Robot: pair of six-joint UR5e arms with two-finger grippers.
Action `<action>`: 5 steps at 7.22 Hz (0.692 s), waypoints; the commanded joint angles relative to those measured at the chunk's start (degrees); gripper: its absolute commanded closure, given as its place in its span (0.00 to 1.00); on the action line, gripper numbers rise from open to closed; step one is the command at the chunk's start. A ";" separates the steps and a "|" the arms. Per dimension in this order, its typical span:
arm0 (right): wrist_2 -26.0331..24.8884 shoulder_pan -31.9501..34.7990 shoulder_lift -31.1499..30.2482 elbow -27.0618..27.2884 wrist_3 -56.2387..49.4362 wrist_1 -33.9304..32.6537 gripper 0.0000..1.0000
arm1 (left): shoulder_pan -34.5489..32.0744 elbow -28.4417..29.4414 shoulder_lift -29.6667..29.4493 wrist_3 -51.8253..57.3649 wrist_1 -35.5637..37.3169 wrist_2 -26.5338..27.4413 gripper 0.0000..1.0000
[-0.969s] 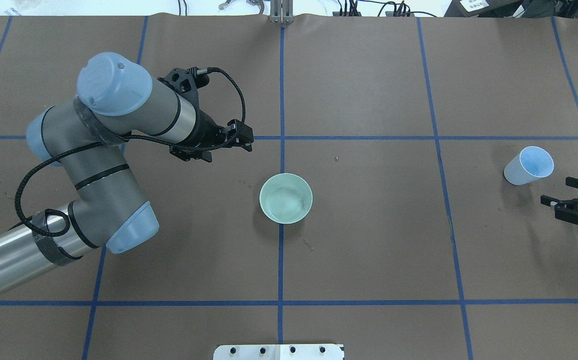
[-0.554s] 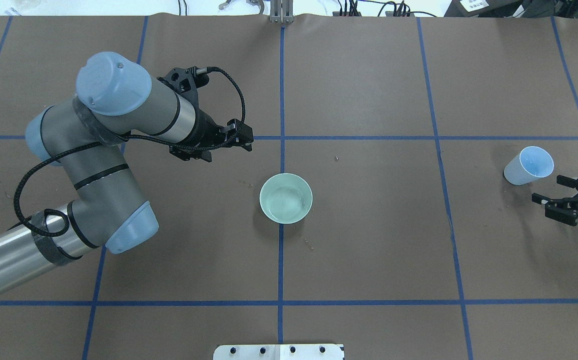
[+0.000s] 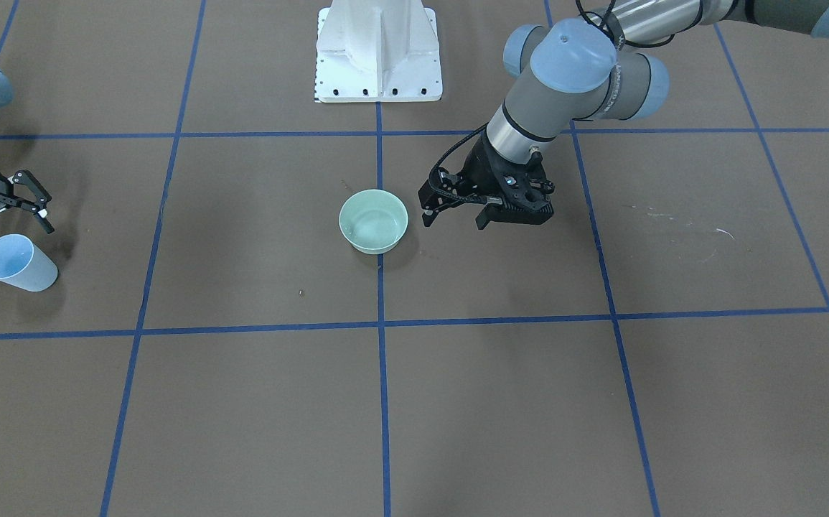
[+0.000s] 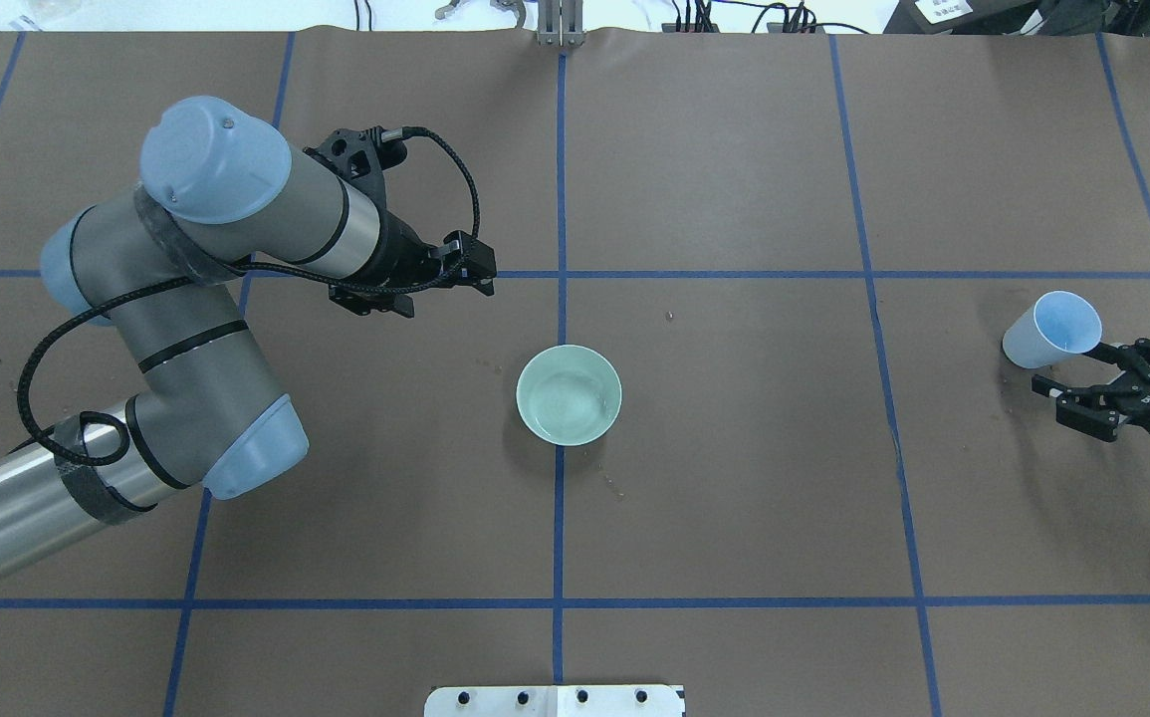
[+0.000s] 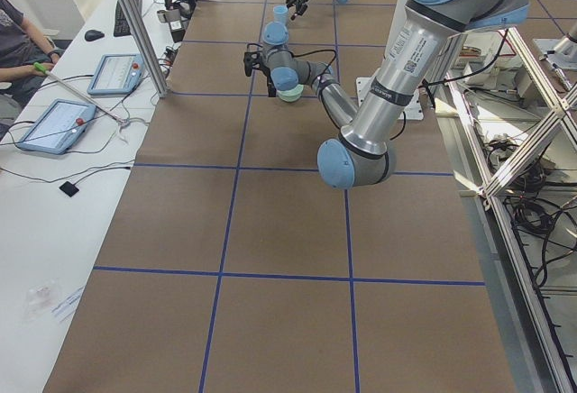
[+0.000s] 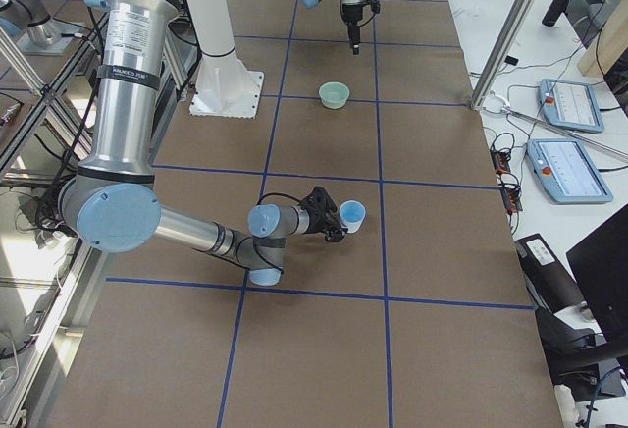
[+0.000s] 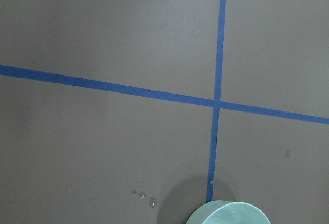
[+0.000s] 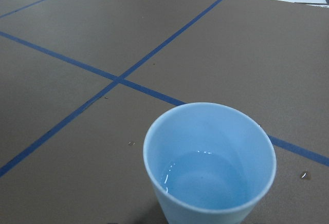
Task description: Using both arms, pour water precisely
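- Brown paper-covered tabletop [image 4: 734, 478] with a grid of blue tape lines [image 4: 560, 179]. Everything sits on it.
- Left silver-grey robot arm with pale-blue joint caps [image 4: 186, 299] comes in bent at the elbow. Its black left gripper [image 4: 470, 269] hangs above the tabletop near the bowl, on the robot's left of it. Its jaws are spread wide open, and I can't see anything in it.
- Right silver-grey robot arm [image 6: 186, 230] lies low along the tabletop. Its black right gripper [image 4: 1072, 373] has its fingers spread wide and holds nothing. It's just beside the cup and pointed at it.
- White metal pedestal [image 3: 378, 50] stands at the robot's edge of the tabletop, on the centre line.
- Mint-green round bowl [image 4: 570, 393] sits on the centre tape line, between the two grippers and well apart from the cup. There's a wet sheen inside it.
- Pale-blue plastic cup [image 8: 208, 167] stands upright, way over on the robot's right.
- The water [image 8: 205, 183] is a shallow clear pool in the bottom of that cup, with only faint white glints along its edge.
- A few tiny drops [image 7: 144, 197] lie on the tabletop beside the bowl, and one more [image 8: 306, 174] is near the cup.
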 commanded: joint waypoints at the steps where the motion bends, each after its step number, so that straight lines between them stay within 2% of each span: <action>1: -0.34 0.00 0.39 -0.89 -1.43 0.03 0.09 | -0.13 -0.02 0.05 0.00 0.00 -0.04 0.01; 5: -0.34 0.08 0.74 -1.95 -1.52 1.35 0.11 | -0.22 -0.46 0.40 0.00 0.09 -0.04 0.01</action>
